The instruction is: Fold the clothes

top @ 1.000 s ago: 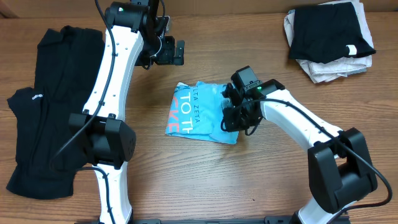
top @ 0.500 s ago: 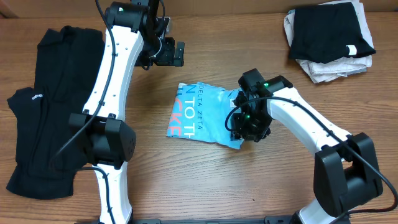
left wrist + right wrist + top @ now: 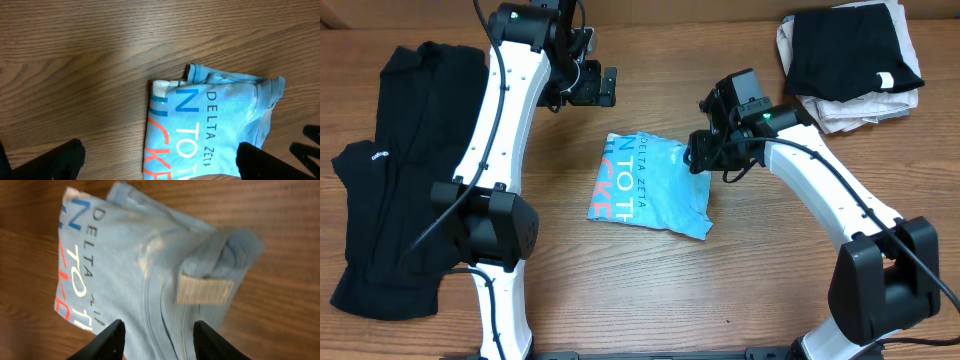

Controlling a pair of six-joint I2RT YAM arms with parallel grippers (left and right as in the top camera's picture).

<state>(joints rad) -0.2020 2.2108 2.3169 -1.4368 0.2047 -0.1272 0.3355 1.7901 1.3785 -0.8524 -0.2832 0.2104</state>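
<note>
Right gripper (image 3: 698, 158): fingers apart, nothing pinched, hanging over the top right edge of the T-shirt (image 3: 655, 185)
Left gripper (image 3: 610, 86): wide open and empty, just past the shirt's far edge, not touching it
T-shirt: light blue folded packet mid-table, bare wood on every side
Room: table (image 3: 750, 300) free near the shirt; black garment (image 3: 390, 170) well off left, pile of clothes (image 3: 850, 60) in the far right corner
Writing: "DELTA ZETA" in dark letters, blue "N" and big white "TO TH", orange letters cut off at the fold
Tag: greyish strip (image 3: 202, 290) by the bunched end, can't read it
</note>
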